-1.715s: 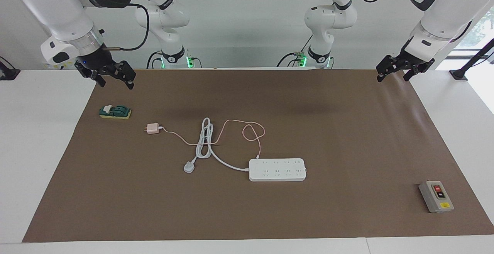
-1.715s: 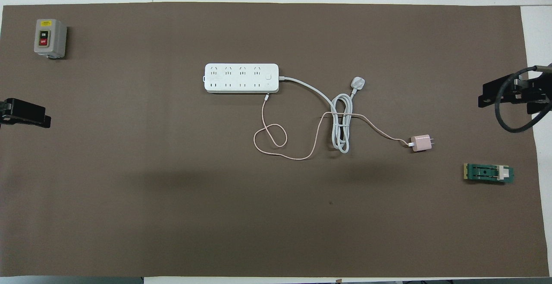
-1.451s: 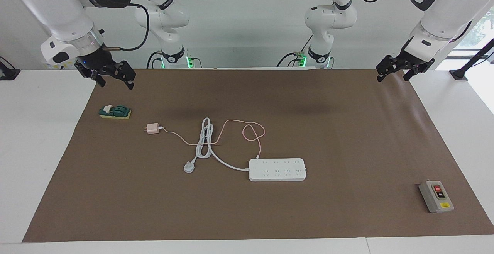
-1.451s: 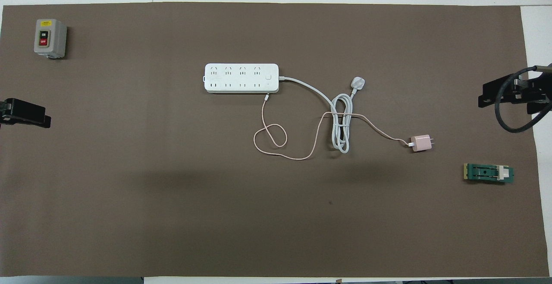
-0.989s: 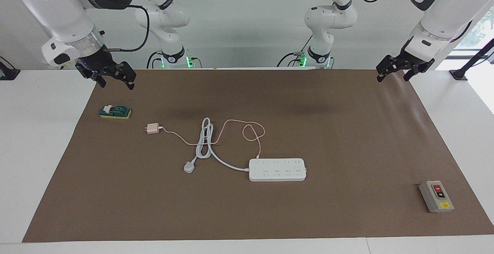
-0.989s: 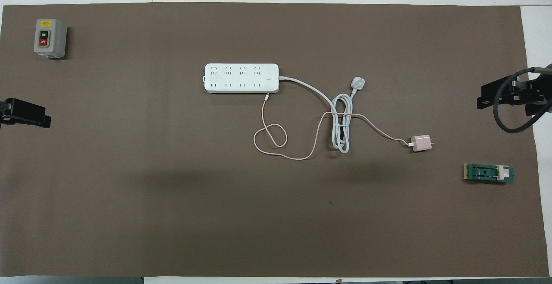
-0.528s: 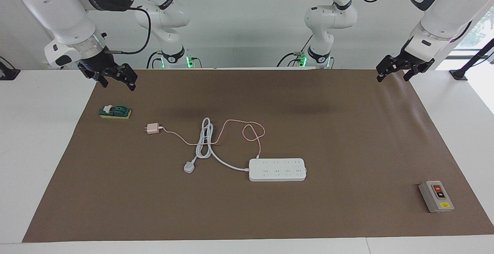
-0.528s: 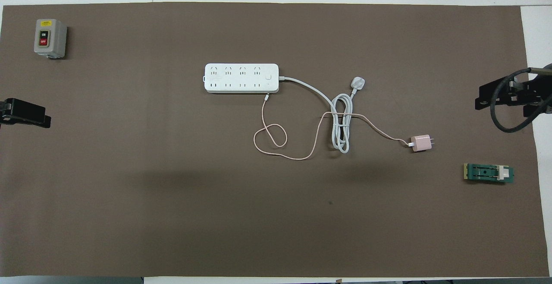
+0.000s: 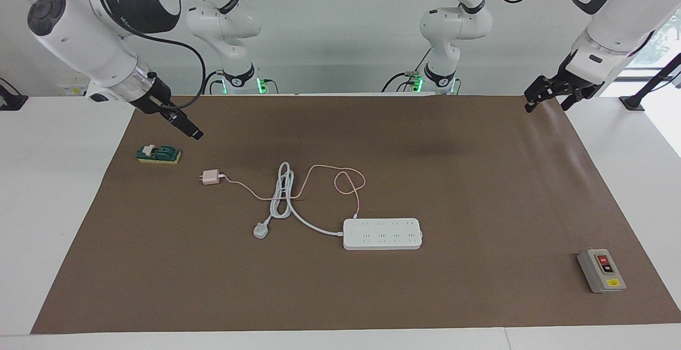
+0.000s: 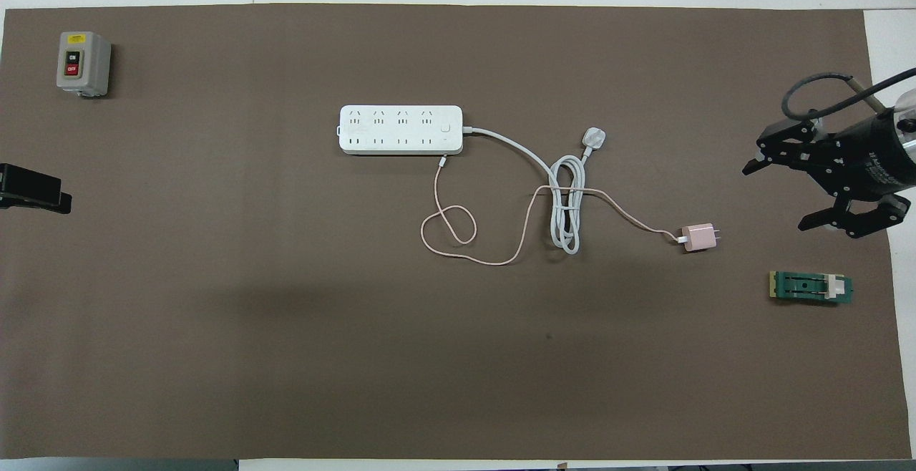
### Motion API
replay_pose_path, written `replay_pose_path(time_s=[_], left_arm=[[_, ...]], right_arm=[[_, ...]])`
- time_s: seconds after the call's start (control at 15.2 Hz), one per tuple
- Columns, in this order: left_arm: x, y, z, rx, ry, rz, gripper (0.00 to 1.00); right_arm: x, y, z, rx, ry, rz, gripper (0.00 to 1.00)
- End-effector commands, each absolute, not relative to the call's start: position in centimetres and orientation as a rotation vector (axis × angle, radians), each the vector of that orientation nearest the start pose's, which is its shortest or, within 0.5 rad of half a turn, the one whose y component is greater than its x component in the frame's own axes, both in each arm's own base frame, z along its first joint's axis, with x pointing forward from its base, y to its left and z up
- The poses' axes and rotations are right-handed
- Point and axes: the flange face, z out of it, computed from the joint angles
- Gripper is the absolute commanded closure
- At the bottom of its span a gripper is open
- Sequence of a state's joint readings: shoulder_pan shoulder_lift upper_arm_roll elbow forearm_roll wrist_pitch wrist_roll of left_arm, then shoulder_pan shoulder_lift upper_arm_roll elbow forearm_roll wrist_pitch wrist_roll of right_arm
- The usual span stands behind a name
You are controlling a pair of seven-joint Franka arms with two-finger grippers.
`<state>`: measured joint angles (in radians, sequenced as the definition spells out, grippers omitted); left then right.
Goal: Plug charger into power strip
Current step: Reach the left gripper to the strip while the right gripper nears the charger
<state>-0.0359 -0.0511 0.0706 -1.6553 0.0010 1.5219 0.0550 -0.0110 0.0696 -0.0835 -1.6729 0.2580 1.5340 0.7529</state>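
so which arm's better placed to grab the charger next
Right, probably. The right gripper, open, is over the mat near the charger; the left gripper, open too, waits at the other end.

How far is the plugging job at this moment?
Nothing is done: the charger lies loose on the mat, apart from the power strip. The open right gripper hangs above the mat near the charger, holding nothing. The left gripper waits, open. Grasping and plugging remain.
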Motion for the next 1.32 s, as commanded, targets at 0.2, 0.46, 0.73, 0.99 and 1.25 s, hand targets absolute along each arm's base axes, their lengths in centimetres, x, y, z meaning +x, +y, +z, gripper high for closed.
replay_pose_path(time_s=[0.2, 0.46, 0.73, 0.99, 1.25], left_arm=[[51.8, -1.7, 61.8, -3.263, 0.283, 0.109, 0.00], [51.0, -3.4, 58.9, -3.564, 0.201, 0.081, 0.00], [51.5, -4.7, 55.0, -3.752, 0.178, 0.040, 0.00], [53.6, -3.9, 49.6, -3.991, 0.257, 0.044, 0.00], [54.4, -6.6, 46.4, -4.269, 0.090, 0.123, 0.00]], right_arm=[[58.4, -5.1, 49.7, -2.477, 1.422, 0.480, 0.00], [59.8, -5.6, 44.2, -2.419, 1.548, 0.520, 0.00], [60.6, -6.5, 38.2, -2.445, 1.602, 0.619, 0.00], [61.4, -8.1, 34.5, -2.440, 1.636, 0.604, 0.00], [60.6, -6.9, 33.0, -2.362, 1.764, 0.682, 0.00]])
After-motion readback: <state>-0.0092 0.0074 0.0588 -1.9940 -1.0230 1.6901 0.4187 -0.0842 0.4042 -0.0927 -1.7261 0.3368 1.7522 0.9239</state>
